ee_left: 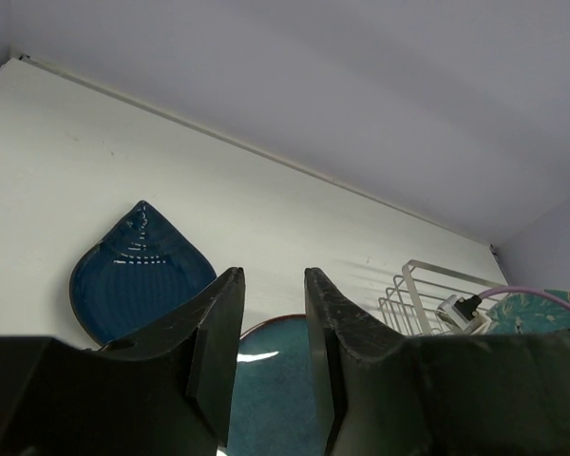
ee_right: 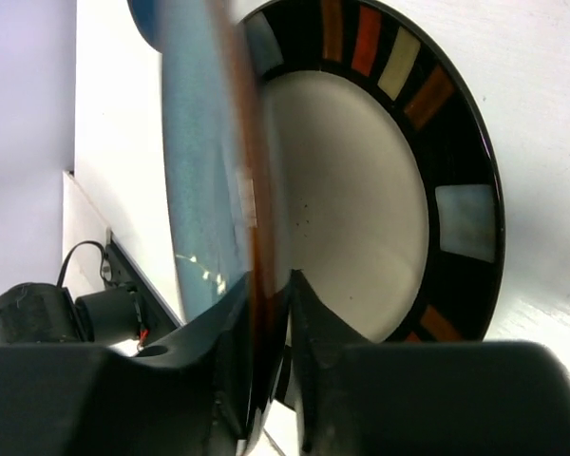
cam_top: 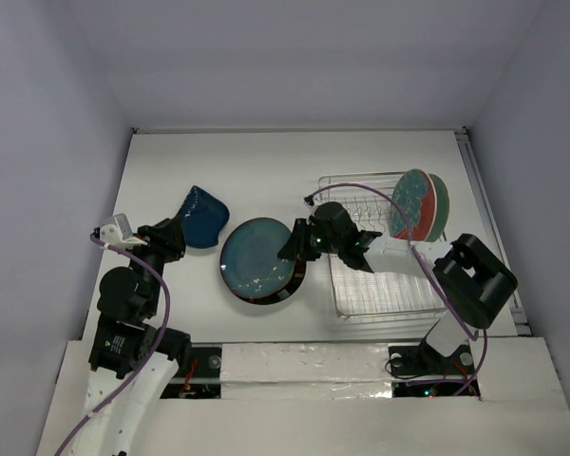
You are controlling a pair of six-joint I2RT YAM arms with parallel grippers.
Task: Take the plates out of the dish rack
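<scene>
Left of the dish rack [cam_top: 385, 290], just beside its near left side, the right gripper [cam_top: 299, 249] reaches away from the rack to the teal plate [cam_top: 255, 258]. Its fingers [ee_right: 313, 380] are closed on that plate's brownish rim, which fills the narrow gap between them in the right wrist view. The teal plate sits over a cream plate [ee_right: 361, 209] with a dark rim of coloured blocks. The two faces stand at an angle to each other, so the teal one is not lying flush.

Farther from the rack than this pair, the dark blue wavy-edged plate [cam_top: 202, 217] lies flat on the white table [cam_top: 266, 161], apart from the teal plate. The left gripper [ee_left: 274, 280] hangs at that blue plate's side away from the rack. Its fingers are parted with nothing between them, and whether it touches the blue plate cannot be told.

Inside the rack, at its far right corner, a pale green and red plate [cam_top: 416, 201] stands on edge among the prongs, with another rim showing close behind it. The rest of the rack shows only bare wire.
</scene>
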